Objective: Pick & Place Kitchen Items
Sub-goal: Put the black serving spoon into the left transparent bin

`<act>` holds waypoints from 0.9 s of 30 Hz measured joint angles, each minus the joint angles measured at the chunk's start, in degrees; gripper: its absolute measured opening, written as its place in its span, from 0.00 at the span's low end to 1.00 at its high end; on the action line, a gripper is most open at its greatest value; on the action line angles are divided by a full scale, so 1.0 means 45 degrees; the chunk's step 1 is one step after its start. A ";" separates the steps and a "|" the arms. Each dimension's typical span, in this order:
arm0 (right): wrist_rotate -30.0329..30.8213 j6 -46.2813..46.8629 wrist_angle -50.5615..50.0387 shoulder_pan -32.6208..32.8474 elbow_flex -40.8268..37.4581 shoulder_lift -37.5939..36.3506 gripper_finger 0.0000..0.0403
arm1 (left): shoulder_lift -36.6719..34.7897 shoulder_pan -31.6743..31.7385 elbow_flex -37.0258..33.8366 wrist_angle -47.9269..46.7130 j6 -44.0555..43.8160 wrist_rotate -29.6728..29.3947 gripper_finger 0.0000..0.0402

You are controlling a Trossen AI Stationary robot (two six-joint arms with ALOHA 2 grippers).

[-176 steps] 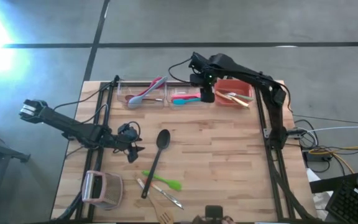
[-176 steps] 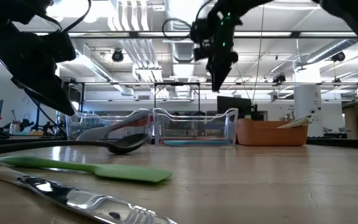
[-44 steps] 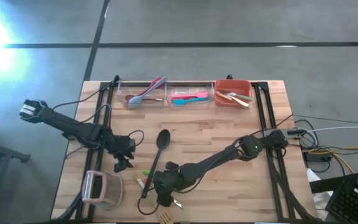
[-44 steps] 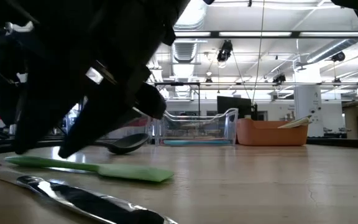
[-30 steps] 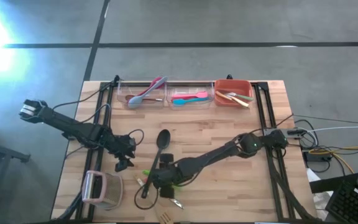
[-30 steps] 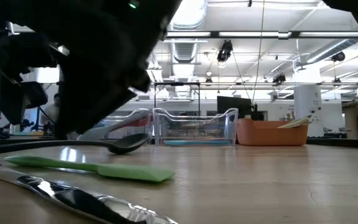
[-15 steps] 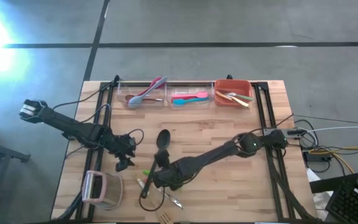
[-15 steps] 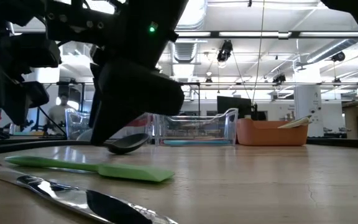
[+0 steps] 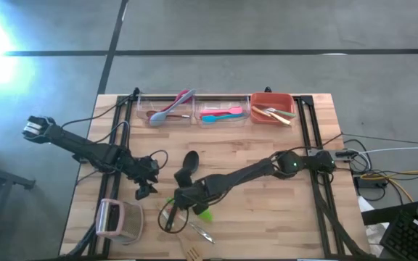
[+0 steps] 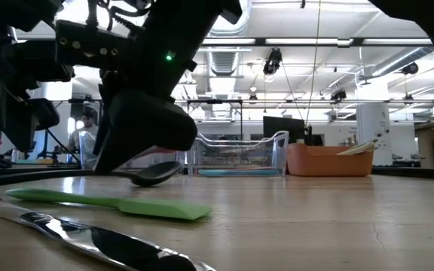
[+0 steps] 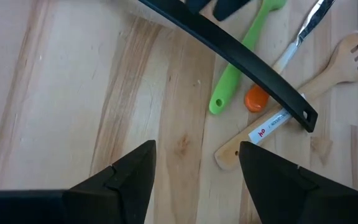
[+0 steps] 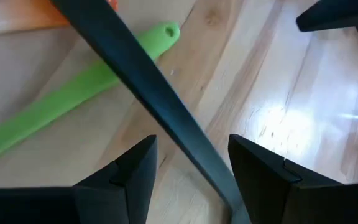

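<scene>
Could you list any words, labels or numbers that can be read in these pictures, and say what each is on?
"ho": red handwriting, perhaps only part of a word, on a white label on the wooden utensil, which lies under the black spoon's handle.
Nothing else is readable; the distant room fixtures show no legible text.

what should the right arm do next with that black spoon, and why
Probably lower the right gripper a little and close. Its open fingers straddle the handle of the black spoon, which still lies on the table crossing the green spatula. Gripping on the black handle alone should avoid catching the spatula. The left gripper waits nearby.
</scene>
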 joint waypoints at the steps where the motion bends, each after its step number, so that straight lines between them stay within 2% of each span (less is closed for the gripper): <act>1: -0.0040 0.0004 0.0119 -0.0027 -0.0032 0.0000 0.48 | 0.0000 0.0000 0.0000 0.0000 0.0000 0.0000 0.58; 6: -0.0695 -0.0058 0.0750 -0.0184 -0.0453 0.0007 0.48 | 0.0000 0.0000 0.0000 0.0000 0.0000 0.0032 0.58; 16: -0.0663 -0.0322 0.1993 -0.0623 -0.1100 0.0010 0.47 | 0.0000 0.0000 0.0000 0.0000 0.0000 0.0034 0.58; 21: -0.0769 -0.0215 0.2729 -0.0913 -0.1289 0.0010 0.45 | -0.0005 0.0000 0.0000 0.0000 0.0000 0.0034 0.58; 27: -0.1748 0.0602 0.3148 -0.1351 -0.1749 0.0005 0.38 | -0.0005 0.0000 0.0000 0.0000 0.0000 0.0037 0.58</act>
